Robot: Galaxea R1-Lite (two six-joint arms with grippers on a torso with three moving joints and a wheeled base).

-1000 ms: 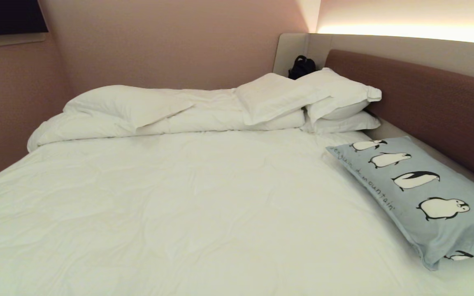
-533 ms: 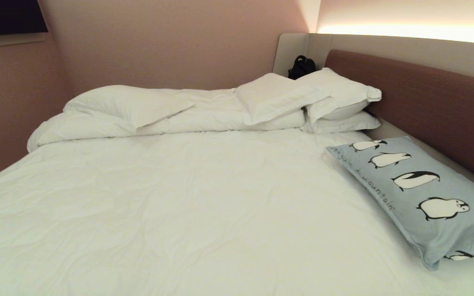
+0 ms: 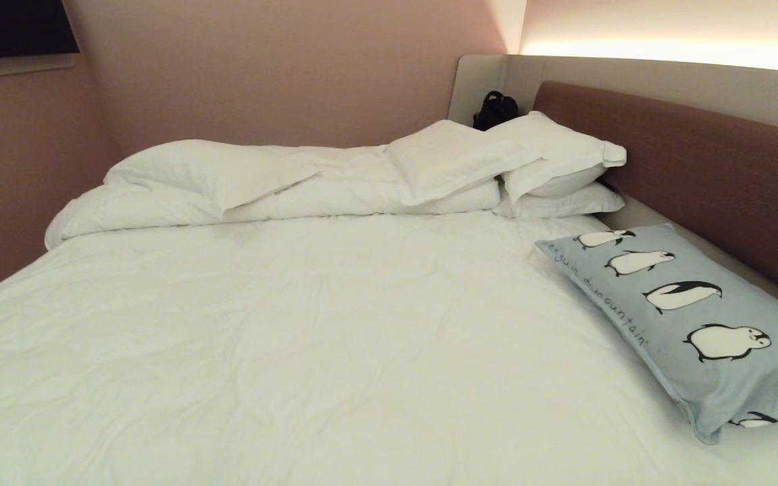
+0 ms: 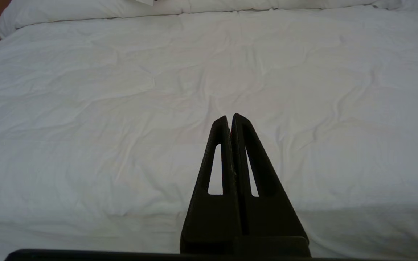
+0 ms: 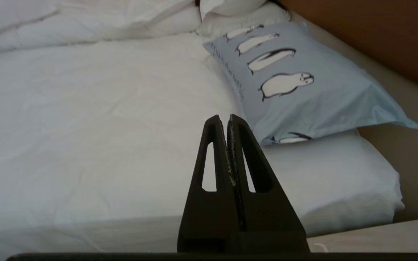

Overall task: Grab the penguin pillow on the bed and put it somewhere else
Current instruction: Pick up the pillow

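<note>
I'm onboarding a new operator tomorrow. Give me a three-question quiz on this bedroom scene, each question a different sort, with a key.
1. True or false: the penguin pillow lies on the bed beside the brown headboard.
2. Multiple choice: the right gripper is A) shut on the pillow, B) shut and empty, short of the pillow, C) open above it.
3. Fill in: a ____ bag sits behind the white pillows.

Key: 1 true; 2 B; 3 black.
</note>
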